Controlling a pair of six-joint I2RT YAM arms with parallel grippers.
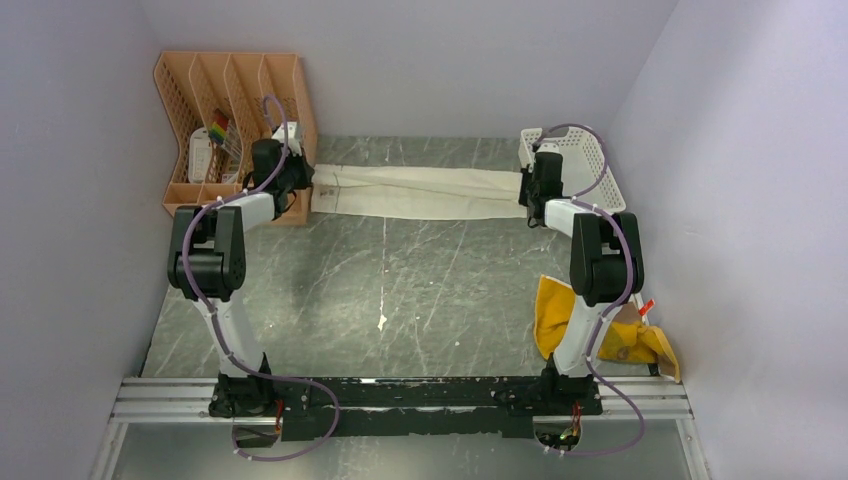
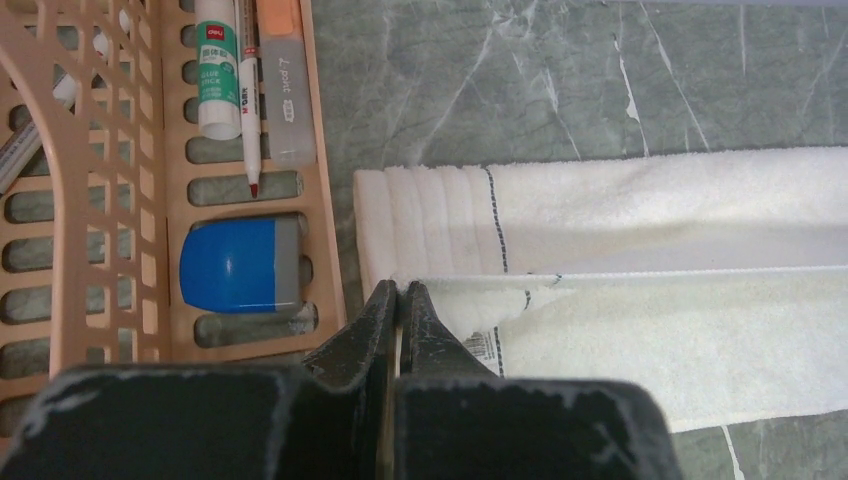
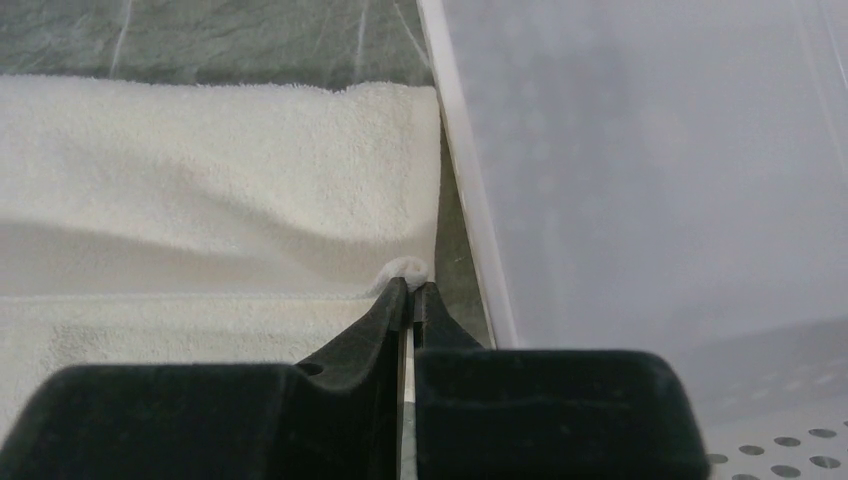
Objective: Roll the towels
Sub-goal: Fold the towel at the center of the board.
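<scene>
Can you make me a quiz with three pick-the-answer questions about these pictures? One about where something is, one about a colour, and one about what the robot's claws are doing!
1. Where is the yellow towel?
A. On the table, beside the right arm
B. Inside the white basket
C. In the orange rack

2. What colour is the long towel stretched across the far side?
A. Blue
B. Cream-white
C. Brown

3. What are the left claw and the right claw doing?
A. Both wide open
B. Both shut on the long towel's ends
C. One open, one shut

Answers:
1 A: it lies crumpled on the marble top next to that arm.
2 B: both wrist views show pale cream cloth.
3 B: each wrist view shows the jaws closed on a corner of it.
</scene>
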